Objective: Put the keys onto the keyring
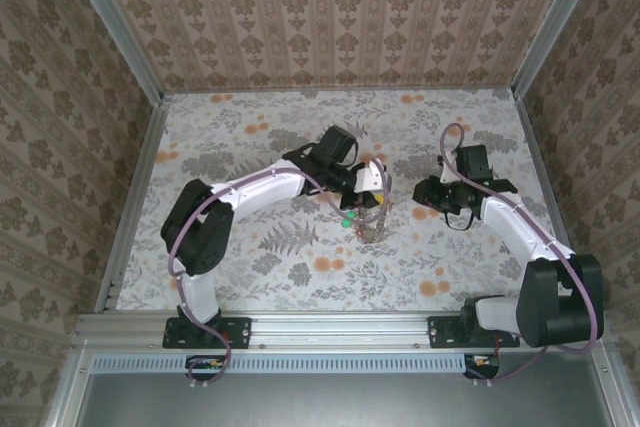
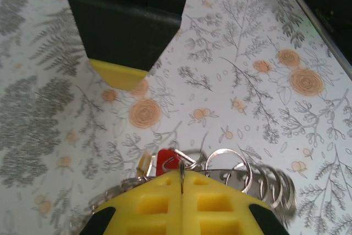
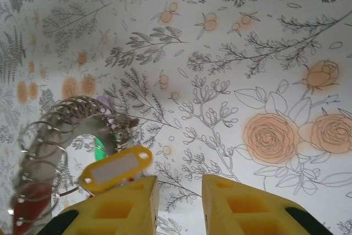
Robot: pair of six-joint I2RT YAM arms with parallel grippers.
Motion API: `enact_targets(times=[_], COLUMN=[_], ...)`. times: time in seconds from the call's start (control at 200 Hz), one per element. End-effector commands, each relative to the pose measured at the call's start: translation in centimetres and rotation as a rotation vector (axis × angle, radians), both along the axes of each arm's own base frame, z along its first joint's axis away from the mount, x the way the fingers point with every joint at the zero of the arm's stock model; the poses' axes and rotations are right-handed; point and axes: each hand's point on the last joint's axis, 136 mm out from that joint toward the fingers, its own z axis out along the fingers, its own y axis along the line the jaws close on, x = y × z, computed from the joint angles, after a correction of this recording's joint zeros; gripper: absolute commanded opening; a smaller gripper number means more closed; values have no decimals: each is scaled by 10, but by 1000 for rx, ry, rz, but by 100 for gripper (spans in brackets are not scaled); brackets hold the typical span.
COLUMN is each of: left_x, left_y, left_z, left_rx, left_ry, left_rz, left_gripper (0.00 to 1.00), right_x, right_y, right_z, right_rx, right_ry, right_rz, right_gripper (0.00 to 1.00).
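Keyring (image 2: 269, 185) is pinched in the closed left pincer (image 2: 181, 182). Its coiled length runs sideways from that pincer's tips, over the floral worktop (image 2: 231, 70). Coloured keys (image 2: 165, 160) cluster at the grip. The right pincer (image 3: 179, 191) sits just beside it, jaws apart and empty.

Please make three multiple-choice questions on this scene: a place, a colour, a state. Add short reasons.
1. What holds the keyring? A) left gripper B) right gripper C) nothing
2. Colour of the key tag nearest the right gripper? A) blue B) yellow C) black
3. Right gripper's jaws? A) shut on a key B) shut, empty C) apart, empty
Answers: 1A, its wire is pinched in the shut jaws; 2B, a yellow tag sits beside it; 3C, the table shows through the gap.
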Motion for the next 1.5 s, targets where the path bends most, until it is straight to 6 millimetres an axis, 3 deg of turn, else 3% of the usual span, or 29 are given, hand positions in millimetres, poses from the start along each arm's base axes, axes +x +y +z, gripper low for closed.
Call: enact_targets(times=[0.0,0.24,0.385,0.425,0.47,0.555,0.625,0.73,0.845,0.92,0.935,0.945,0.965,1.02,1.045,1.065,1.08,1.245,1.385,1.495], left_x=[-10,-24,-38,-40,-40,-41,-35,-26,1,25,28,32,38,56,62,68,71,100,112,116], left_y=[-2,-25,-30,-31,-34,-36,-34,-17,17,50,56,62,71,100,113,124,133,224,299,346], left_z=[-17,-34,-40,-39,-32,-9,15,49,71,78,78,79,79,79,77,76,73,60,41,28], left_rx=[74,138,156,153,127,30,-69,-221,-327,-379,-388,-394,-404,-424,-426,-426,-421,-387,-311,-329], left_ry=[23,36,42,45,49,72,87,91,57,24,16,7,0,-34,-47,-61,-67,-130,-170,-125], left_rz=[-41,-107,-154,-153,-143,-129,-100,-34,129,278,306,329,376,511,566,618,652,989,1279,1448], left_gripper=[0,0,0,14,25,26,32,32,34,37,37,38,39,43,65,94,99,100,100,100], right_x=[-3,-12,-13,-14,-13,-10,-6,0,5,8,8,8,9,12,13,14,15,35,51,60], right_y=[-10,-27,-27,-27,-28,-32,-39,-56,-70,-81,-82,-83,-85,-92,-95,-98,-100,-97,-89,-82], right_z=[-2,-8,-11,-11,-11,-4,8,32,64,77,79,80,81,82,81,79,78,52,37,27], right_rx=[-35,-72,-67,-69,-72,-94,-131,-214,-322,-402,-416,-427,-451,-512,-536,-553,-564,-592,-563,-566], right_ry=[-9,-6,-2,-4,-13,-53,-116,-252,-456,-565,-585,-594,-612,-647,-654,-654,-653,-624,-675,-721], right_rz=[-49,-106,-97,-96,-97,-114,-134,-189,-202,-219,-217,-214,-211,-215,-225,-234,-239,-178,-158,-132], right_gripper=[29,29,29,30,31,34,37,43,71,76,82,94,99,100,100,100,99,100,100,100])
